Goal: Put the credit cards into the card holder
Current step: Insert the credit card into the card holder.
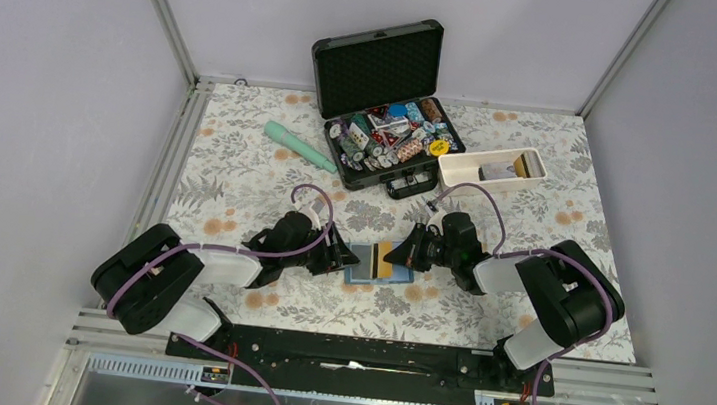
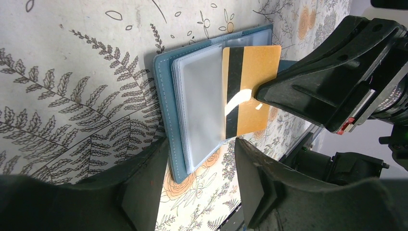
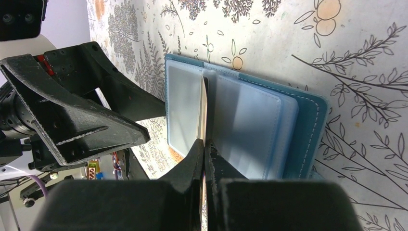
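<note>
Orange-gold card [image 2: 252, 72], crossed by a dark stripe, is pinched by its outer end in the fully closed right gripper [image 3: 204, 144]. Its striped end sits at the mouth of a clear sleeve in the card holder [image 2: 166, 96]. Whether it has entered the sleeve cannot be told. The step in hand is judged to be insertion of this card.

1. Align the card with the sleeve opening. The right wrist view shows it edge-on above the sleeves, so a flatter angle is likely needed to slide it along the pocket and not into the fold.
2. Brace the holder. The left gripper [image 2: 201, 149] has its jaws partly apart, one finger at each side of the holder's near end, gripping nothing. Contact cannot be confirmed.
3. Advance slowly. The thin sleeves may buckle, and the holder may slide on the floral cloth [image 1: 236, 180].

Appearance: the holder lies open and flat between the two grippers, near the front middle of the table. Its cover is teal with pale stitching, and inside is a stack of glossy, slightly frosted clear sleeves. The card's face is shiny and shows a bright glare.

Farther right, a white tray [image 1: 468, 174] holds what may be more cards, though they are too small to confirm. To its left stands an open black case [image 1: 388, 70].
</note>
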Tool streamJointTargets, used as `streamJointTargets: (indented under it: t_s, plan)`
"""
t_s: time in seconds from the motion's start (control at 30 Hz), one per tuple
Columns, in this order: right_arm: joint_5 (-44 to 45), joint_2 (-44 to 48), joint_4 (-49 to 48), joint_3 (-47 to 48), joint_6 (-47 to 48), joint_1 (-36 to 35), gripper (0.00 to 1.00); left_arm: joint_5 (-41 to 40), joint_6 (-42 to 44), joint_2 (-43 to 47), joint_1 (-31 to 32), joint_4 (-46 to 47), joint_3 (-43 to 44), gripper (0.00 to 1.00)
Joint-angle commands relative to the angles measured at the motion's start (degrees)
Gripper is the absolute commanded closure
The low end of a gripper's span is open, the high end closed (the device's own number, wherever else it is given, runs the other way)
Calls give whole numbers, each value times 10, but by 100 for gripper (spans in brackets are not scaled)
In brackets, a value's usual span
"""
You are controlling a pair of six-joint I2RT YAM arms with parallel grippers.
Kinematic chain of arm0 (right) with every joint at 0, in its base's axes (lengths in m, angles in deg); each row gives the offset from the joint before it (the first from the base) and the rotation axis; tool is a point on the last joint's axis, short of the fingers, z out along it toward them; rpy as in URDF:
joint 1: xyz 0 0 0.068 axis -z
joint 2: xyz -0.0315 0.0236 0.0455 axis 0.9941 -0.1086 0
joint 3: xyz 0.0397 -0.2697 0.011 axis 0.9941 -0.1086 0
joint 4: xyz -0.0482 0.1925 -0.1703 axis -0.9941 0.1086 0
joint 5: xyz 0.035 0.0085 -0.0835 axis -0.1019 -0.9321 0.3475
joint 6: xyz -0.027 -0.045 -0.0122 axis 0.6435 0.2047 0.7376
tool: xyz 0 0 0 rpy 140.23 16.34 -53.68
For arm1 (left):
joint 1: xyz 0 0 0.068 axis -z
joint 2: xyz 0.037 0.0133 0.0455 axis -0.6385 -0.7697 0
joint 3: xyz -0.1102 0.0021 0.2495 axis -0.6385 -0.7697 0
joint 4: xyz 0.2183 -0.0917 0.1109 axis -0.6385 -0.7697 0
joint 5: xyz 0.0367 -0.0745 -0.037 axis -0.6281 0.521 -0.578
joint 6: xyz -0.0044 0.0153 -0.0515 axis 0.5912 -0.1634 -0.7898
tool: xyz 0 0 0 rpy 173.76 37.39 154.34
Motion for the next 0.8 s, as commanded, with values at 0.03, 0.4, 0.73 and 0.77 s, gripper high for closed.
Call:
streamJointTargets:
  t_s: [0.03, 0.4, 0.73, 0.77]
  plan:
    - [-2, 5, 28, 2, 12, -6, 100, -11, 11, 3, 6, -20, 6, 45]
    - [1, 5, 55, 5, 17, -6, 100, -15, 14, -1, 6, -24, 9, 45]
    - [-21, -32, 51, 18, 9, -6, 100, -12, 19, -6, 6, -25, 14, 45]
    - [-22, -35, 54, 20, 10, -6, 100, -13, 20, -7, 6, -25, 15, 45]
